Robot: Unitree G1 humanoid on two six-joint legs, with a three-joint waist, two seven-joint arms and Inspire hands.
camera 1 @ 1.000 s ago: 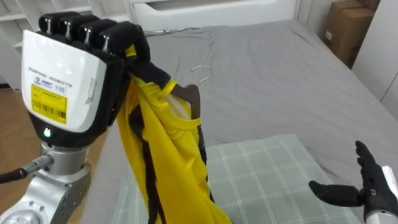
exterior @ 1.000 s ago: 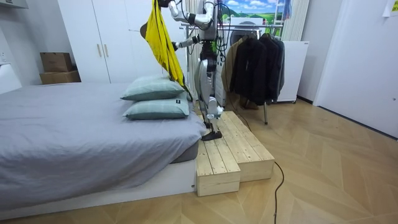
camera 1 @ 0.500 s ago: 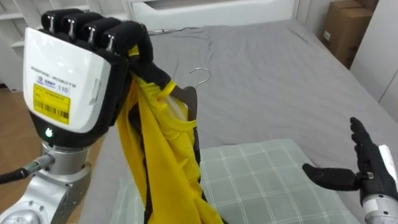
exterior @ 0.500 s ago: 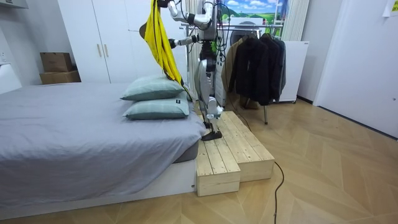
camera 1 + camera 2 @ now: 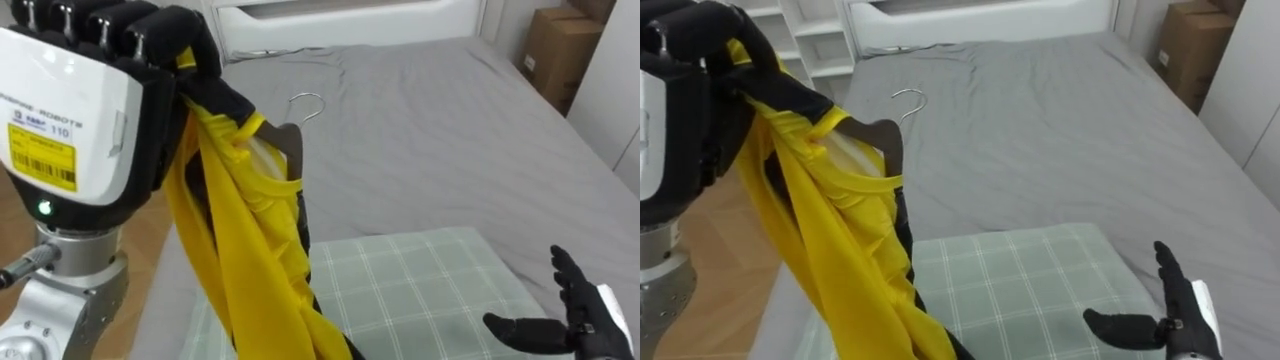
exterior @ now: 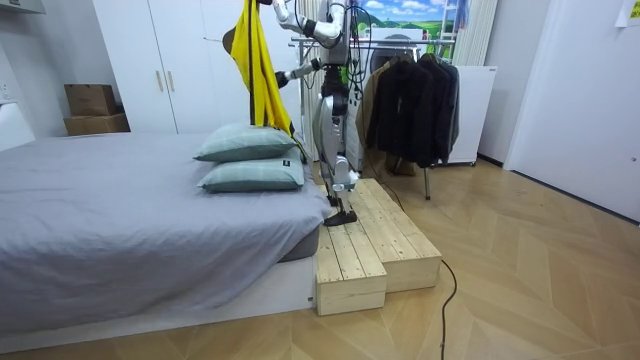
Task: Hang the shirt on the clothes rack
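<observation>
Left eye view. Left robot hand [image 5: 85,110] curled round the yellow garment [image 5: 240,265] on its hanger [image 5: 290,142], held above the bed [image 5: 450,140]; right robot hand [image 5: 578,316] spread, empty. Cloth probably light, limp, slippery: the stiff hanger neck is the surer hold.

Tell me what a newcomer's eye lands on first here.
The bright yellow garment stands out, bunched in the raised left hand at the view's left, with a hanger at its neck. Below it a green checked pillow lies on the grey bed, and the right hand hangs open at lower right.
</observation>
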